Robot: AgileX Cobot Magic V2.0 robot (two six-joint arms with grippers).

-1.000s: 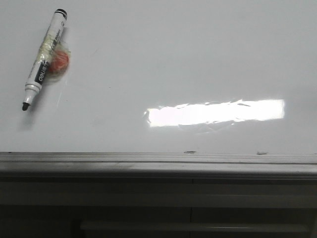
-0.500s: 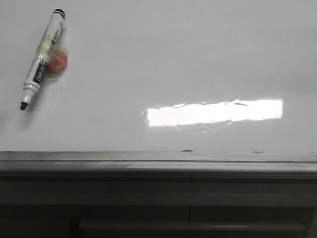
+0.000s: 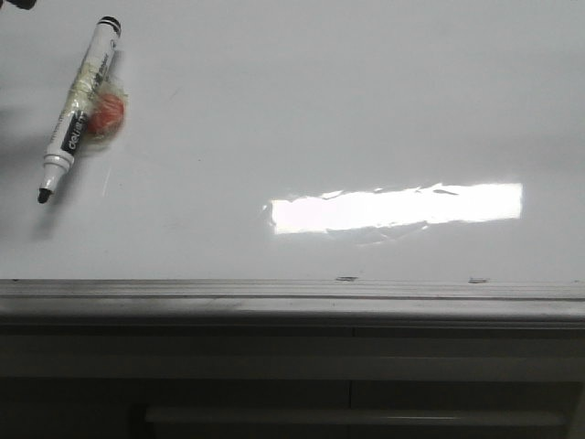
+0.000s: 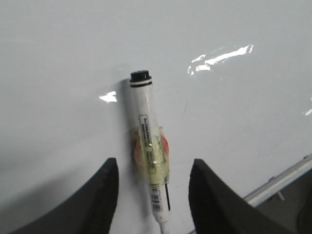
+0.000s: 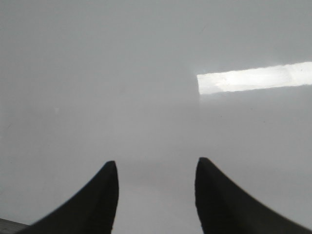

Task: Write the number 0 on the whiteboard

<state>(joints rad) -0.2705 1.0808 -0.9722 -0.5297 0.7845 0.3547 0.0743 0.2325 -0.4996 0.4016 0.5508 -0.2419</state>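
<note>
On the whiteboard (image 3: 302, 110), up in the far left corner of your front view, lies a marker (image 3: 80, 108). It lies flat, and its long line runs slanted: the black cap end points away from you and a bit right, and the black writing tip points toward you and a bit left. A small red lump (image 3: 107, 112) under clear tape sticks to its right side.

Your front view shows the whole marker, tip and all, plus the grey rim (image 3: 292, 297) along the near edge and a bright strip of glare (image 3: 398, 207). It shows almost nothing of the arms (only a dark bit at the top left corner).

Your left wrist view gives you what the front one cannot: the left gripper (image 4: 153, 195) hangs over the marker (image 4: 146, 126), its two dark fingers (image 4: 100, 200) spread wide, one on each side of the pen and not touching it. The tip is cut off there.

Your right wrist view shows the right gripper (image 5: 156, 195) spread wide too, over bare white board (image 5: 122, 87), holding nothing.

No 0 is drawn on the board in any view.
</note>
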